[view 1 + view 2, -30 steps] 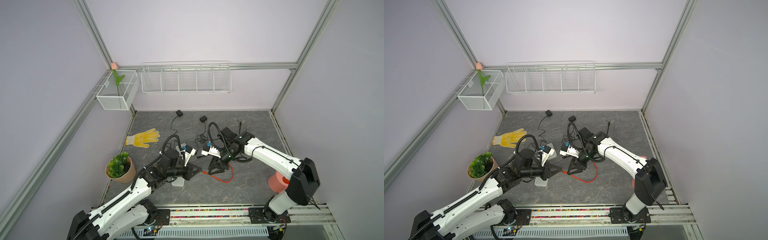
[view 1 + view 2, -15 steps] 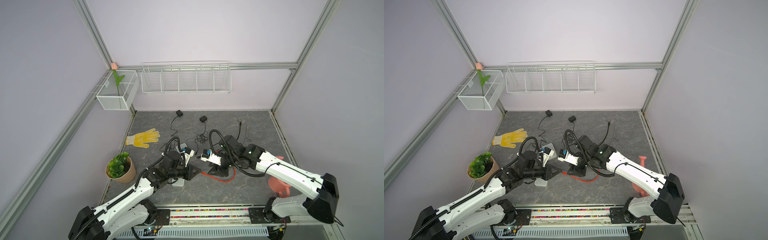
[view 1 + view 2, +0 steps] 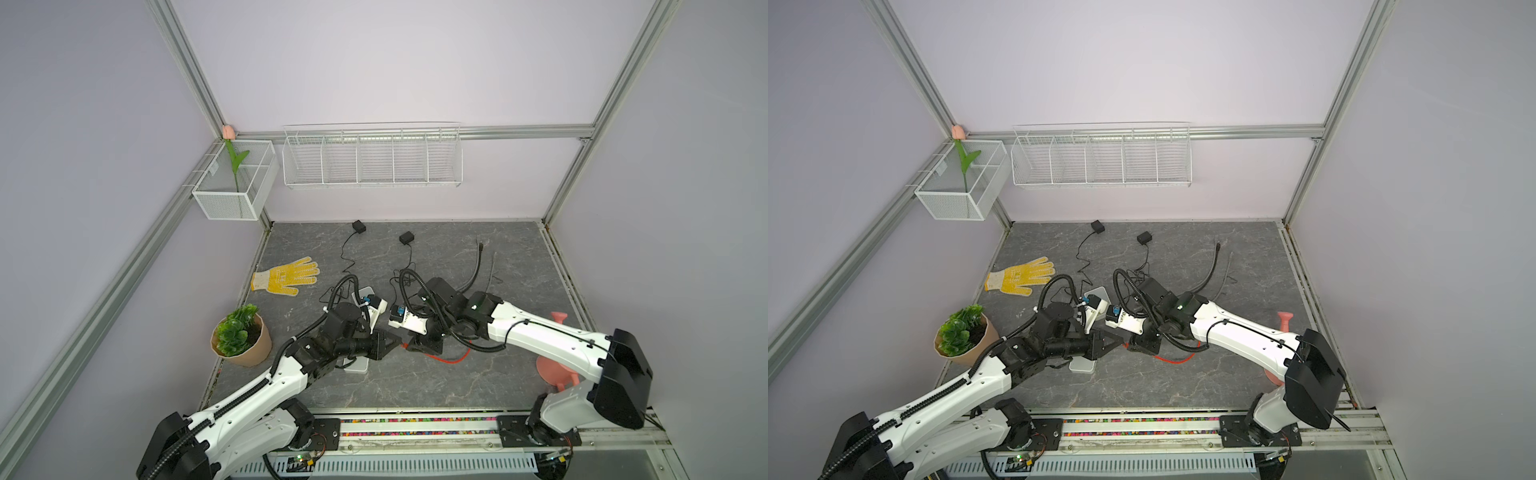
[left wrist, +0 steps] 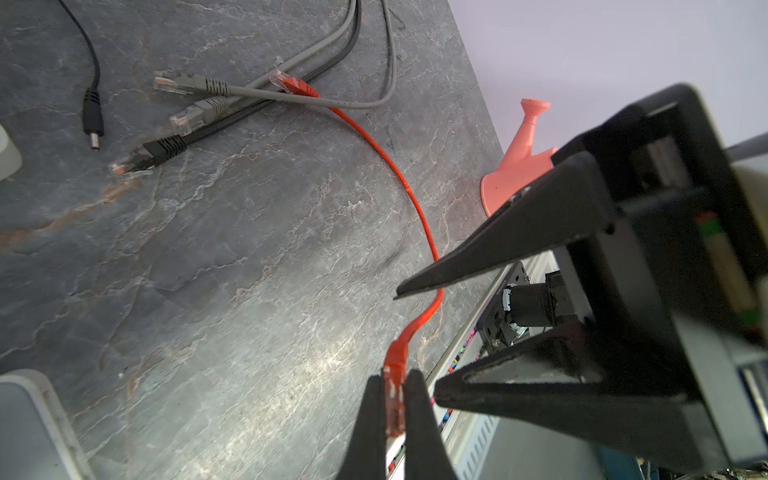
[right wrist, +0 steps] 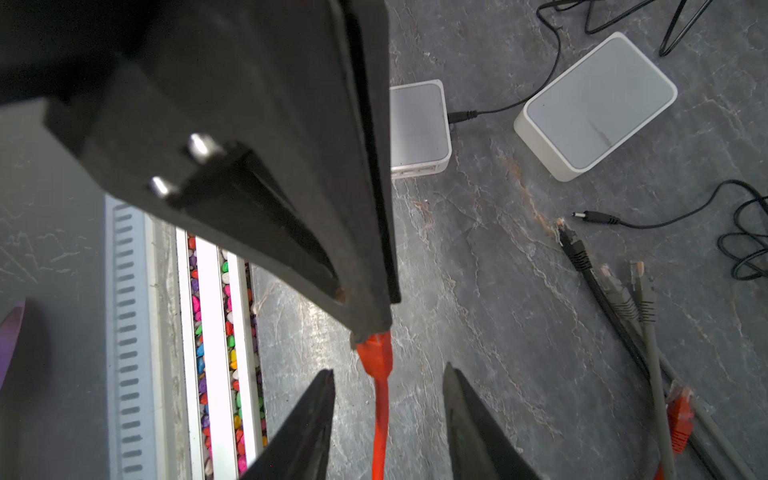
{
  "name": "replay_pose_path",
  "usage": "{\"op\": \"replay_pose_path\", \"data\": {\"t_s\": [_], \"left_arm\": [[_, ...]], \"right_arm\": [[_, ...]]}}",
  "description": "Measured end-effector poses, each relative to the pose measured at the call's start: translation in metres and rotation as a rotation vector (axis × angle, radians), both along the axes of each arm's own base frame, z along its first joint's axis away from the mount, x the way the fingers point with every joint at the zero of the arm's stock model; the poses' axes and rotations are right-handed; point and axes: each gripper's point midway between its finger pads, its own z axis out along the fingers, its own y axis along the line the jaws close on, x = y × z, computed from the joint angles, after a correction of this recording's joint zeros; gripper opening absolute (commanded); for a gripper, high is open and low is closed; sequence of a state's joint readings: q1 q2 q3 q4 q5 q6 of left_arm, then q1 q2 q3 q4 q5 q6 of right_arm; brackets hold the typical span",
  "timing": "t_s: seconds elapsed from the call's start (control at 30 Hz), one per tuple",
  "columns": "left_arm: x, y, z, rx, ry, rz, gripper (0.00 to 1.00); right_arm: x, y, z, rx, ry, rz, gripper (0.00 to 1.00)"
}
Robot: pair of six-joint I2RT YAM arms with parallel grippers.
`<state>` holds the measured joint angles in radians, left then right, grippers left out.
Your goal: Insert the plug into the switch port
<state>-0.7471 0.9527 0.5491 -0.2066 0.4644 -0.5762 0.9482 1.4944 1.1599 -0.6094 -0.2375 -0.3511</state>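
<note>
My left gripper (image 4: pixel 392 378) is shut on the clear-tipped red plug (image 4: pixel 395 405) of an orange-red cable (image 4: pixel 415 199), held just above the table. In both top views it points right (image 3: pixel 395 343), (image 3: pixel 1121 340). My right gripper (image 5: pixel 388 370) faces it tip to tip, open, with its fingers either side of the cable right behind the plug's red boot (image 5: pixel 376 353), touching nothing. A white switch (image 5: pixel 419 124) with ports along its side lies on the near side of the left gripper, partly under the left arm (image 3: pixel 357 365). A second white box (image 5: pixel 598 104) lies beside it.
Loose grey and black network cables (image 4: pixel 199 108), the red cable's other plug (image 4: pixel 293 85) and a black barrel plug (image 4: pixel 92 129) lie nearby. A pink funnel-like thing (image 3: pixel 555 365) stands at the right edge. A potted plant (image 3: pixel 241 336) and a yellow glove (image 3: pixel 286 276) are at the left.
The right arm has swung forward and its gripper has closed in on the left gripper's tip, now straddling the red cable. The left gripper has held still with the plug.
</note>
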Motion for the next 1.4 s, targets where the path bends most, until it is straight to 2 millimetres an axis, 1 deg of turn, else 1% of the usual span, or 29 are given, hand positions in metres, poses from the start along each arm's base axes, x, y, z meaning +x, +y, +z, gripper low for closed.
{"op": "replay_pose_path", "data": {"t_s": [0.17,0.33,0.67,0.87,1.03,1.4], "left_arm": [[0.001,0.000,-0.002,-0.001,0.005,0.008,0.00],[0.001,0.001,-0.004,0.005,0.012,0.018,0.00],[0.003,0.002,-0.007,0.011,0.018,0.030,0.00],[0.003,0.002,-0.008,0.016,0.026,0.033,0.00],[0.003,0.002,-0.009,0.015,0.033,0.036,0.00],[0.005,0.004,-0.012,0.025,0.033,0.054,0.00]], "right_arm": [[0.002,0.007,0.001,0.010,-0.032,0.003,0.47],[0.003,0.010,-0.003,0.002,-0.046,0.004,0.48],[0.000,0.002,-0.021,-0.042,-0.054,-0.003,0.47],[-0.001,0.000,-0.030,-0.054,-0.058,-0.005,0.43],[0.002,0.003,-0.028,-0.045,-0.079,-0.016,0.38],[0.005,0.008,-0.029,-0.042,-0.105,-0.039,0.33]]}}
